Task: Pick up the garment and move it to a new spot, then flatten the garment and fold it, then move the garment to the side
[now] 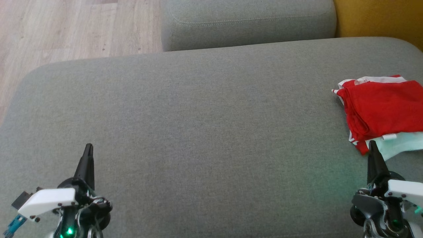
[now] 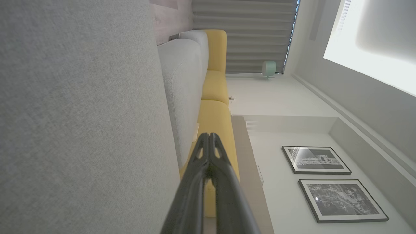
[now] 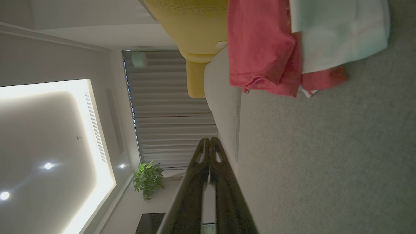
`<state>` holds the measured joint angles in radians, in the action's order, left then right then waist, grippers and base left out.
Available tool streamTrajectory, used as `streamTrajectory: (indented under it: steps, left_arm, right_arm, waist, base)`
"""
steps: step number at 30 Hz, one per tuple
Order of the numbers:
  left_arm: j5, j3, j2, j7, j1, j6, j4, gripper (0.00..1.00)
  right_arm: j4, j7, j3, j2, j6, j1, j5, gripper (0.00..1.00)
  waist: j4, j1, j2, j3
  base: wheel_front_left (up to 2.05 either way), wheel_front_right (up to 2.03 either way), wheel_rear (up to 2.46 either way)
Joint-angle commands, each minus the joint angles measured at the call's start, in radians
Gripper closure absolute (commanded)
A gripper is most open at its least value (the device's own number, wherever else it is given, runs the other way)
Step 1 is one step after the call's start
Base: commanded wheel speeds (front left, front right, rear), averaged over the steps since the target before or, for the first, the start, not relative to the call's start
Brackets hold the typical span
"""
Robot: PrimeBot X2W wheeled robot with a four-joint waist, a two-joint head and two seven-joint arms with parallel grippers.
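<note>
— Folded red fabric garment with white trim [image 1: 380, 105]: lying where?
— At the right edge of the head view, flat on the wide grey fabric seat cushion [image 1: 198, 132], partly cut off by the frame. Seen again at the top of the right wrist view.
— Touching anything?
— A pale mint-green cloth [image 1: 401, 142], overlapping the lower edge of the red one.
— And the right pincer [image 1: 372, 145]?
— Lower right of the head view, long dark fingers pressed together into one point, gripping nothing. Tip close beneath the garment's lower corner in that view. From the right wrist view, bare grey fabric between fingertips and cloth, so apart.
— Left pincer [image 1: 88, 148]?
— Lower left of the head view, likewise shut tight and empty, pointing up the frame above the cushion, well apart from the garment. In the left wrist view, both fingers meeting at the tips, with grey fabric along the left side.
— Around the cushion?
— A second grey fabric cushion [image 1: 248, 23] at the top centre, a mustard-yellow upholstered block [image 1: 380, 16] in the upper right corner, pale wood-plank floor [image 1: 66, 29] in the upper left. Two black-framed monochrome pictures [image 2: 315, 160] at the lower right of the left wrist view. A green leafy potted plant [image 3: 148, 178] at the lower left of the right wrist view.
</note>
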<state>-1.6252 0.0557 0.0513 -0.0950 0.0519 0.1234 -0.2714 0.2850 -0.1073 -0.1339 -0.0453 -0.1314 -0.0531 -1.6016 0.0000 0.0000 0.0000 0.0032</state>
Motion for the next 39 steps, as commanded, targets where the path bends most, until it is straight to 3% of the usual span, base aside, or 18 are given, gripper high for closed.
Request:
streamTrajectory:
  steps: [1, 39]
  left_arm:
    - [0.002, 0.041, 0.012, -0.004, 0.055, 0.007, 0.027, 1.0]
    - [0.008, 0.048, 0.006, -0.01, 0.055, 0.007, 0.027, 1.0]
  right_arm:
    - [-0.04, -0.006, 0.02, -0.006, 0.001, -0.055, -0.007, 1.0]
    - [-0.04, -0.006, 0.02, -0.005, 0.001, -0.055, -0.006, 1.0]
  waist:
    - [0.0, 0.0, 0.0, 0.0]
    - [0.0, 0.0, 0.0, 0.0]
  base:
    - [0.0, 0.0, 0.0]
    - [0.0, 0.0, 0.0]
